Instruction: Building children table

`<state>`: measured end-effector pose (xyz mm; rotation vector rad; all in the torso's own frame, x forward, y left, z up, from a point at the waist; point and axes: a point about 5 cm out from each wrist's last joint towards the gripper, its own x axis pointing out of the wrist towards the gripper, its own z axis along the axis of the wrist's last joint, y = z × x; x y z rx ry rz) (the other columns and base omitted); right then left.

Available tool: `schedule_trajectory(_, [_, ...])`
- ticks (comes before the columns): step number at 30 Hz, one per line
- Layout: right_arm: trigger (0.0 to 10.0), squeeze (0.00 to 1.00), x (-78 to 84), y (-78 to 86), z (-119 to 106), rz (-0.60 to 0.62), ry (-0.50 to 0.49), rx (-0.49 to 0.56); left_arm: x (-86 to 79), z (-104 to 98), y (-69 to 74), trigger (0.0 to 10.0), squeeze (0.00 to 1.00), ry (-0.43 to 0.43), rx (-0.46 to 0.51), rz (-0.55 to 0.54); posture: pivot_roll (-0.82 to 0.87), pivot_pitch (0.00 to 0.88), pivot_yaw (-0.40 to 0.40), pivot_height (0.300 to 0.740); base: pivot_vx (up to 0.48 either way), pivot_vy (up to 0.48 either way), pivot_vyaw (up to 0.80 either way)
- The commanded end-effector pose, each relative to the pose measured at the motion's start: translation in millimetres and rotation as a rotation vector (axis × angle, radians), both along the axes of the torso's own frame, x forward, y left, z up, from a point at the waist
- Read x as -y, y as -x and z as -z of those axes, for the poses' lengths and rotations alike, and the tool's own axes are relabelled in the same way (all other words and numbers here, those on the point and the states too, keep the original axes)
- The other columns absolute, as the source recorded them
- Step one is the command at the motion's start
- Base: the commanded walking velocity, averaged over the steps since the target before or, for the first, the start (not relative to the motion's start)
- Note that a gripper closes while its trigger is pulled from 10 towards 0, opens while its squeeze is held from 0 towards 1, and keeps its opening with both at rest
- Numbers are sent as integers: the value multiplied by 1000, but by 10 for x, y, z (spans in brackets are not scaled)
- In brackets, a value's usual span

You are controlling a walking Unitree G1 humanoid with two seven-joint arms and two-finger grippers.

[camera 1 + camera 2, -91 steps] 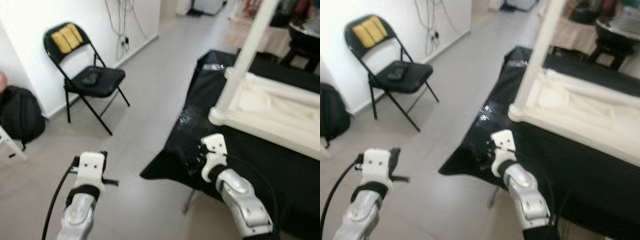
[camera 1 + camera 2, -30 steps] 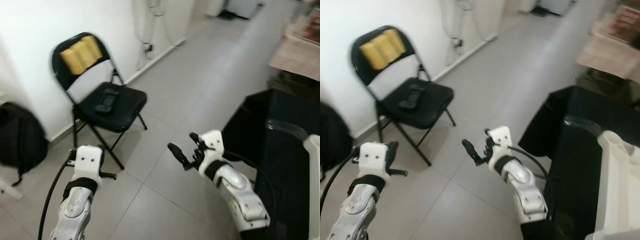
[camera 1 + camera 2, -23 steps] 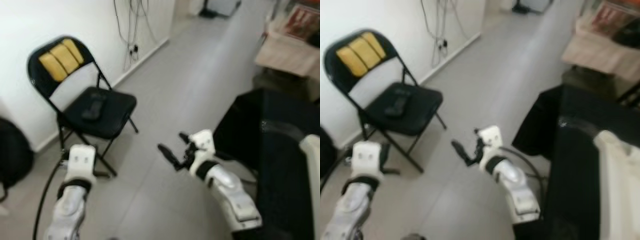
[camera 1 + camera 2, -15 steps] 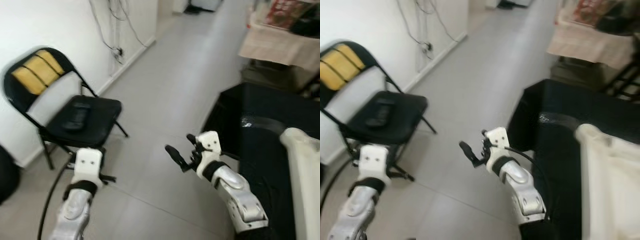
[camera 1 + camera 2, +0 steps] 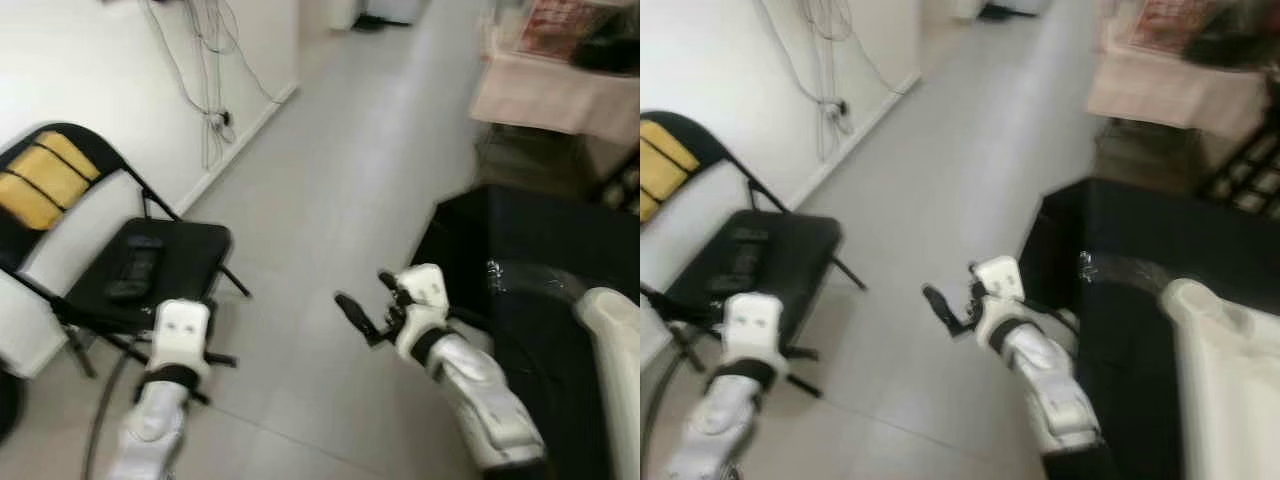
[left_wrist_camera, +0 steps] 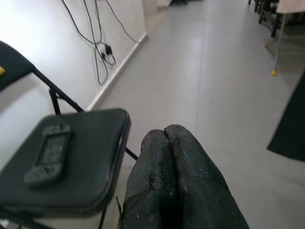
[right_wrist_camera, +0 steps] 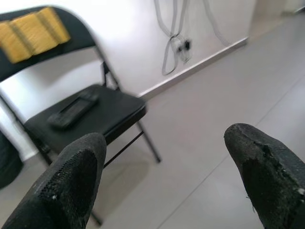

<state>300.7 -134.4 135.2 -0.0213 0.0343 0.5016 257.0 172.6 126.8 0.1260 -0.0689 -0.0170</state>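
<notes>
Turning since half a second ago, we see the folding chair slide toward 9 o'clock. Our right gripper hangs over the floor with fingers spread wide, empty; our left gripper is pressed closed, empty. The white children's table sits at 3 o'clock on black sheeting.
</notes>
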Motion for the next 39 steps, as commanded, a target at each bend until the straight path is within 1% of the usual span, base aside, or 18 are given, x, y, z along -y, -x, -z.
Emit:
schedule_trajectory(1, [10000,0,-56,-15,-37,-5,-13,8,-57,21,6,10000,0,-5,-11,-14,45,165,-97,740,334,0,0])
schedule_trajectory(4, [10000,0,-73,-23,-44,-9,-13,9,-57,22,3,10000,0,-3,-10,-13,44,161,-99,740,331,0,0])
schedule_trajectory(13, [10000,0,-130,-62,-111,-28,-25,17,-70,-18,-27,10000,0,4,3,-9,40,154,-105,740,333,0,-800])
schedule_trajectory(16, [10000,0,-203,-115,-204,-44,-38,48,-52,-83,-41,10000,0,5,22,9,43,153,-104,740,333,0,-800])
schedule_trajectory(21, [10000,0,-268,-120,-270,-67,-53,68,-52,-125,-55,10000,0,-4,33,15,53,154,-100,740,331,0,-800])
schedule_trajectory(24, [10000,0,-324,-107,-321,-96,-59,88,-54,-184,-67,10000,0,-7,49,24,57,155,-98,740,330,0,-800])
schedule_trajectory(25, [10000,0,-347,-102,-361,-112,-64,97,-83,-271,-83,10000,0,-29,78,25,60,157,-99,740,326,0,-800])
schedule_trajectory(27, [10000,0,-353,-101,-372,-116,-65,99,-91,-294,-86,10000,0,-35,85,25,60,157,-99,740,326,0,-800])
schedule_trajectory(30, [10000,0,-394,-98,-503,-163,-73,148,-176,-495,-131,10000,0,-38,146,4,58,159,-103,740,329,0,-800])
schedule_trajectory(32, [10000,0,-398,-101,-524,-167,-75,153,-188,-526,-136,10000,0,-39,155,1,58,159,-103,740,326,0,-800])
schedule_trajectory(33, [10000,0,-407,-104,-603,-177,-114,175,-223,-606,-156,10000,0,-41,178,-9,58,159,-103,740,319,0,-800])
schedule_trajectory(34, [10000,0,-407,-104,-603,-177,-114,175,-223,-606,-156,10000,0,-41,178,-9,58,159,-103,740,319,0,-800])
schedule_trajectory(35, [10000,0,-413,-106,-660,-180,-114,205,-265,-694,-178,10000,0,-28,202,-38,55,158,-103,740,0,0,0])
schedule_trajectory(39, [10000,0,-414,-107,-673,-179,-102,213,-280,-737,-190,10000,0,2,207,-59,57,158,-105,740,0,0,0])
